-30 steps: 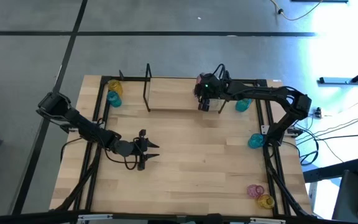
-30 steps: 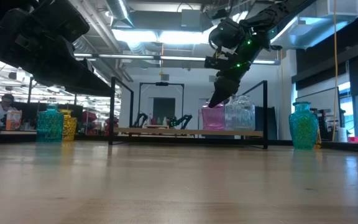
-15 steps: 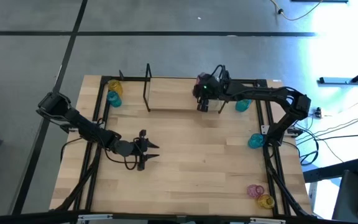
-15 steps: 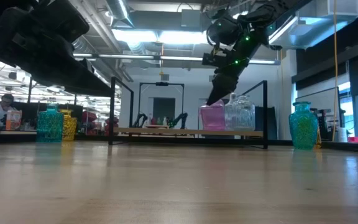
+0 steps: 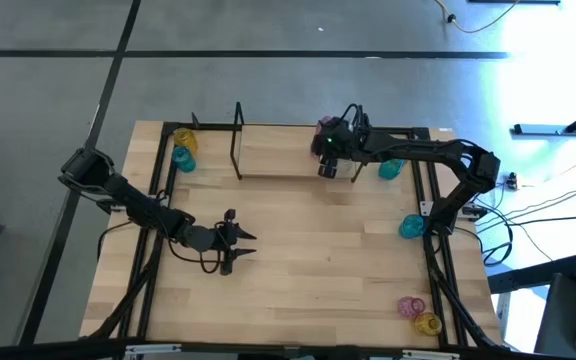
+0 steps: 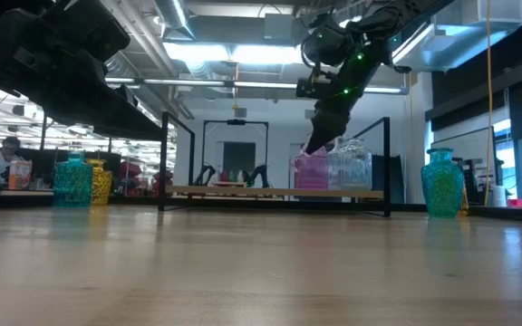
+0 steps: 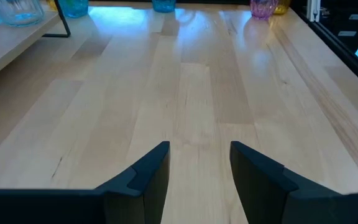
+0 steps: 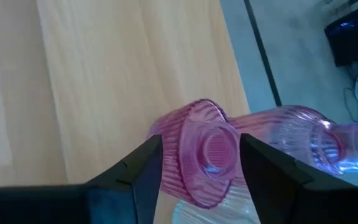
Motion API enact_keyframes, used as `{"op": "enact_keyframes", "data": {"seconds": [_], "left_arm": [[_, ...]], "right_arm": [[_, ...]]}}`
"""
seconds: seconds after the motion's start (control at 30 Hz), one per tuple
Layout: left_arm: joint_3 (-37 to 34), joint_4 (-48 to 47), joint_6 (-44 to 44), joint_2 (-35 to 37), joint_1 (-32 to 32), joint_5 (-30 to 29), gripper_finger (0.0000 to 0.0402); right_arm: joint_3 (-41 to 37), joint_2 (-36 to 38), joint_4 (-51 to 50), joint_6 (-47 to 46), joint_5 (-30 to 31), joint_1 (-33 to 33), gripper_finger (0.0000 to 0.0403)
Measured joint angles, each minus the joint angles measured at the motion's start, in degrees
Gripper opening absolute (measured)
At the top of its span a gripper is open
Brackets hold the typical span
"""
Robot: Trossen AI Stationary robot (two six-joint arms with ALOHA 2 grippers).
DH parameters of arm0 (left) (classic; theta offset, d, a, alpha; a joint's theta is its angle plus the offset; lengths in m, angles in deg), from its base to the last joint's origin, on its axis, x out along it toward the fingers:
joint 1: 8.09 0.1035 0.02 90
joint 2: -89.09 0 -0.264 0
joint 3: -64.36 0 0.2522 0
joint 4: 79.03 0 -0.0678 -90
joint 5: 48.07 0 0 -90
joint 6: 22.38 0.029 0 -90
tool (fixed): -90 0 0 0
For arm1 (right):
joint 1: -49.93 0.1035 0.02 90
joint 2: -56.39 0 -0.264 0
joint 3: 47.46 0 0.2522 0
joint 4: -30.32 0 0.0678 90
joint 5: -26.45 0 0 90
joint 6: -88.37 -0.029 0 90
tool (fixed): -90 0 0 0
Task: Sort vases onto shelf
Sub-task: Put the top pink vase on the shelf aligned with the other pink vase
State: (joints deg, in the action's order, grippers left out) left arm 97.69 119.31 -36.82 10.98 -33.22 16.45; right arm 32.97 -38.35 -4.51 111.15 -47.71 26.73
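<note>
right pincer lifted slightly, now open over pink vase standing on shelf | likely placed | left pincer open, idle mid-worktop

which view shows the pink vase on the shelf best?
Right wrist view: the pink vase is seen from above, its mouth between the right tool fingers, with gaps either side. Low view shows its side; high view hides most of it; left wrist catches an edge.

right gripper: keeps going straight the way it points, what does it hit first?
Most likely the pink vase on the shelf: the right gripper points down with open fingers on either side of its mouth, the clear vase alongside.
</note>
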Motion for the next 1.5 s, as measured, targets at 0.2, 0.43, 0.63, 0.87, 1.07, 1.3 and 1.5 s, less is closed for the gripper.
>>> {"op": "enact_keyframes", "data": {"seconds": [0.2,0.43,0.63,0.87,1.07,1.3,1.5], "left_arm": [[0.0,0.0,0.0,0.0,0.0,0.0,0.0162],[0.0,0.0,0.0,0.0,0.8,0.0,0.0162],[0.0,0.0,0.0,0.0,0.9,0.0,0.0162],[0.0,0.0,-0.1,0.0,0.9,0.6,0.0162],[0.0,0.1,-0.1,0.0,0.9,0.6,0.0162],[0.0,0.1,-0.1,0.0,0.9,0.7,0.0162],[0.0,0.1,-0.2,0.0,0.9,0.7,0.0162]], "right_arm": [[0.0,0.0,-2.0,0.1,1.8,0.9,0.02],[0.1,0.0,-2.9,2.6,12.5,5.8,0.02],[-0.6,0.0,-4.4,2.8,14.5,8.3,0.02],[-3.5,-0.4,-2.6,1.5,16.7,8.1,0.02],[-3.8,-0.4,-1.4,2.2,19.7,8.0,0.02],[-3.8,-0.4,0.0,3.0,19.6,7.6,0.02],[-3.8,-0.4,0.1,3.3,20.3,6.8,0.02]]}}
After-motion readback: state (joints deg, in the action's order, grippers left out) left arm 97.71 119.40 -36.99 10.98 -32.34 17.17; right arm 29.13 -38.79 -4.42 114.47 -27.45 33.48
